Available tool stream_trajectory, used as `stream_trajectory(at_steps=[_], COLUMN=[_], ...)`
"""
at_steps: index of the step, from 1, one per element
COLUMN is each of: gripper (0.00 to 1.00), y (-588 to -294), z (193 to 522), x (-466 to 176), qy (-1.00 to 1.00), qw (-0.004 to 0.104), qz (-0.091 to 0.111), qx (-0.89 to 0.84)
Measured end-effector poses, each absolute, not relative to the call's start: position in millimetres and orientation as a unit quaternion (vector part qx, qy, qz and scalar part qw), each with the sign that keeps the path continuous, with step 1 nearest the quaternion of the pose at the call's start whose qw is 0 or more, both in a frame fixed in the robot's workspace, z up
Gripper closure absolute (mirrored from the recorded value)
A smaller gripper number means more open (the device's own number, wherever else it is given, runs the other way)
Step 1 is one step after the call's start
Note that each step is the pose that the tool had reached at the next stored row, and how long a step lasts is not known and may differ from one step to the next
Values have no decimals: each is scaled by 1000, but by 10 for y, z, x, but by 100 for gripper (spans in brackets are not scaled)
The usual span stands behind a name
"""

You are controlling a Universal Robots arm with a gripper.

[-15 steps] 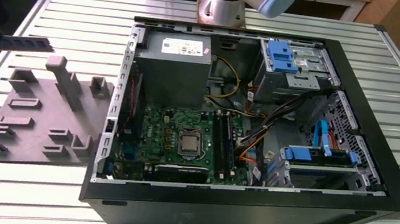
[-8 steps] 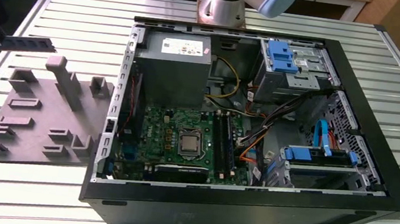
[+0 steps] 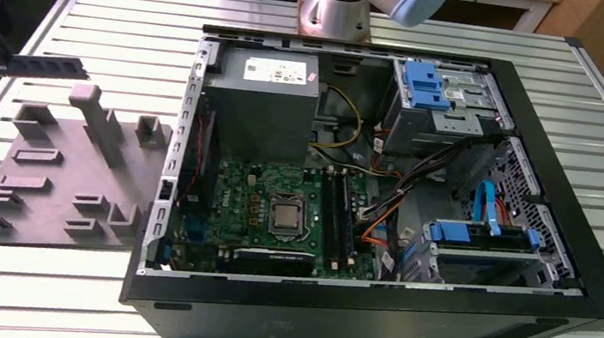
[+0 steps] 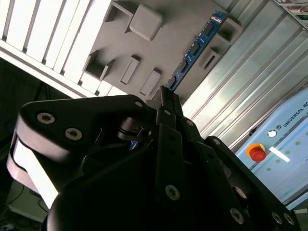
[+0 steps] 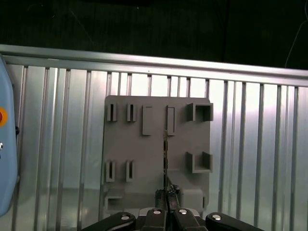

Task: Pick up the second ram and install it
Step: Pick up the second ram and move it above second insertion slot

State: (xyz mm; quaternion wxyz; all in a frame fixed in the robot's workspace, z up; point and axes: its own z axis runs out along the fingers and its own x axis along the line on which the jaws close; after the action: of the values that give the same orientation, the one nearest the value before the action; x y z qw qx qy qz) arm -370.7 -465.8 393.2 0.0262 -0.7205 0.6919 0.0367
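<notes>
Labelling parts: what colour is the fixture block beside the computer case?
The fixture block is plain grey, clearest in the exterior view.

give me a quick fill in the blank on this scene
1. The gripper is ____ on the second ram.
2. The second ram is held ____ the grey fixture block.
3. In the exterior view, the fixture block lies on the computer case's ____ side.
Missing words: shut; above; left.
</notes>
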Motion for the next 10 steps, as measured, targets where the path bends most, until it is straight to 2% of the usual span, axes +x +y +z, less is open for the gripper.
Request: stream_trajectory(at_steps=[10], gripper=[88], y=[-4658], z=[3932], x=[-3661], qy=[692], qw=[26], qz=[37], qx=[-721])
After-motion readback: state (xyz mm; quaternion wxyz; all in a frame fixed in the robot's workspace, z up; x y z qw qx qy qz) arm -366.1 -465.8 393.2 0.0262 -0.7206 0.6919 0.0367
